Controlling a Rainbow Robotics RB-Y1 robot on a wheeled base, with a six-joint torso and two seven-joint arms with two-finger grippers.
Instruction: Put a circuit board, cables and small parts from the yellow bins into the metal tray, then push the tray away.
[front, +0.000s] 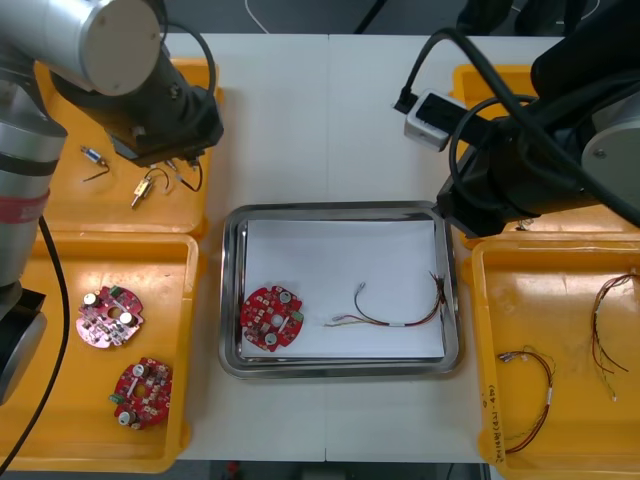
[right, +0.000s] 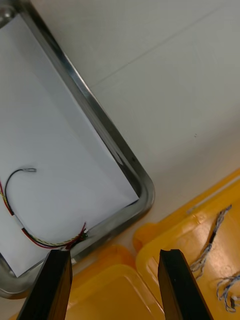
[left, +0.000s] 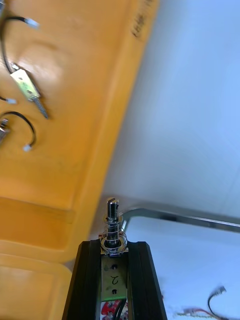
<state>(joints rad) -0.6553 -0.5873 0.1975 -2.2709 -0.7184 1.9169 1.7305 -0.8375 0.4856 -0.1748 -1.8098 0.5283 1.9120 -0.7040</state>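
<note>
We saw a light table (front: 290, 130), pale and smooth, with a thin straight seam (front: 328, 110) running across its top from the far edge toward its middle. Beyond the table's far edge lay a dark floor (front: 310, 14), where a white cord (front: 253, 16) curved close to that edge. One tiny dark speck (right: 195, 135) marked the table's surface.

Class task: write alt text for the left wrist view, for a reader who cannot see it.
The left pincer is shut on a small metal part that sticks out past its tip, close to a corner of the metal tray and beside a yellow bin. Loose parts lie in the bin, and a cable lies in the tray.
</note>
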